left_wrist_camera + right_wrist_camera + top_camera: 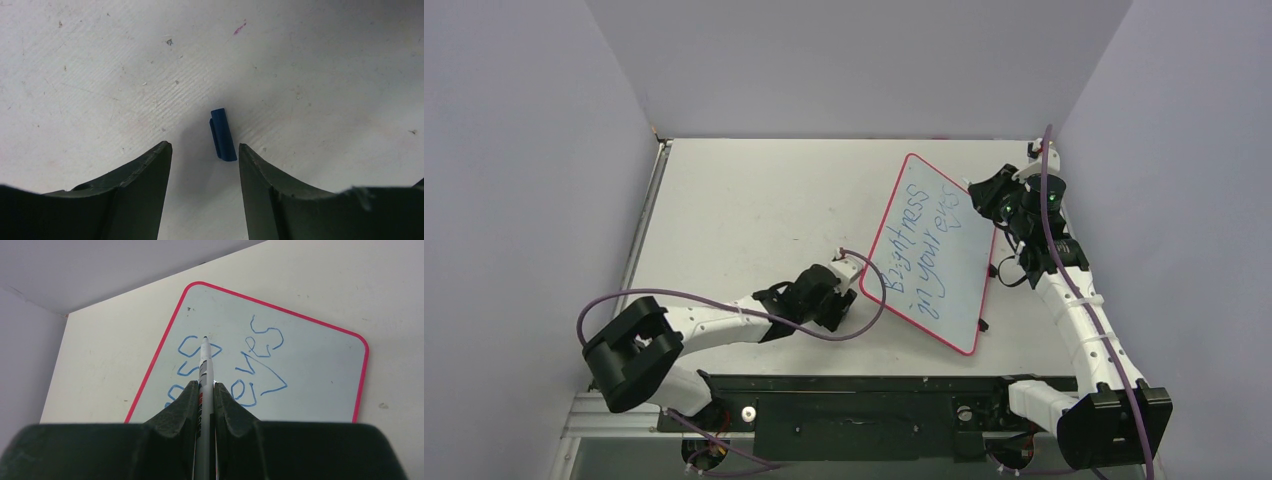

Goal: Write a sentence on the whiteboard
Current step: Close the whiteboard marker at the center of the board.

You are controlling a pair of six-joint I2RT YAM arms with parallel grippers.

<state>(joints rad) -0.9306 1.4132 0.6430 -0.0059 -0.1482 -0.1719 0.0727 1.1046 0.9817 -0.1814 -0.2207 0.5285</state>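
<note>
The whiteboard (969, 278) lies on the right side of the table (744, 220) with the blue sentence (919, 245) on it. The right gripper (206, 390) is shut tight on the marker (205, 360), so a dip could scribble on the words. The left gripper (205, 146) is partly open and holds nothing; the cap (223, 135) lies near one finger and could get bumped away, and I see no box or bowl.

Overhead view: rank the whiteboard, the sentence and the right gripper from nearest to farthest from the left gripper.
From the left gripper:
1. whiteboard: its lower-left rim lies just to the right of it.
2. sentence: blue writing across the board's face, further right.
3. right gripper: at the board's far right edge, shut on the marker.
</note>
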